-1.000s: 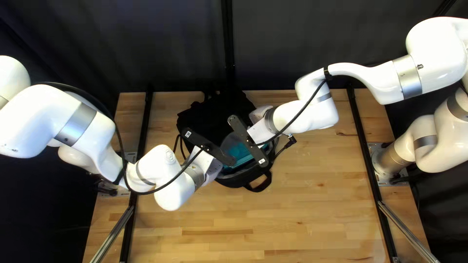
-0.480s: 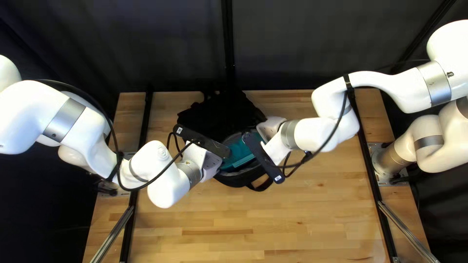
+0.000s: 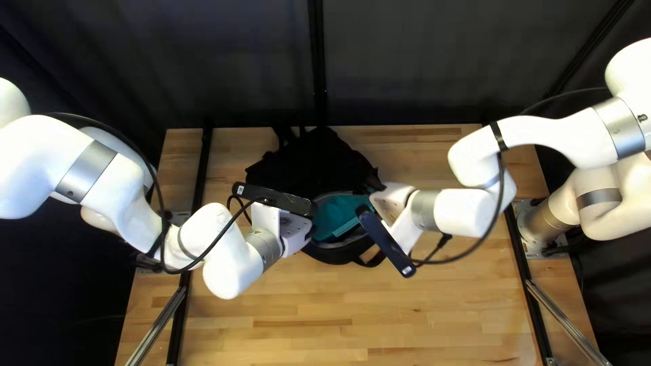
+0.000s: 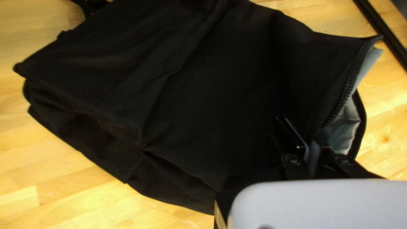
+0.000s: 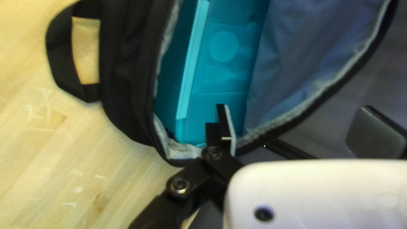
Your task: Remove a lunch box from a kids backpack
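You're in a robotics lab: your left arm and right arm stand at the wooden table's side edges, a dark curtain hanging behind its far edge.

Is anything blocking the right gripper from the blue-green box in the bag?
Partly. Nothing visible lies on the lunch box, but the rim of the backpack runs between the open fingers of the right gripper, so one finger looks walled off.
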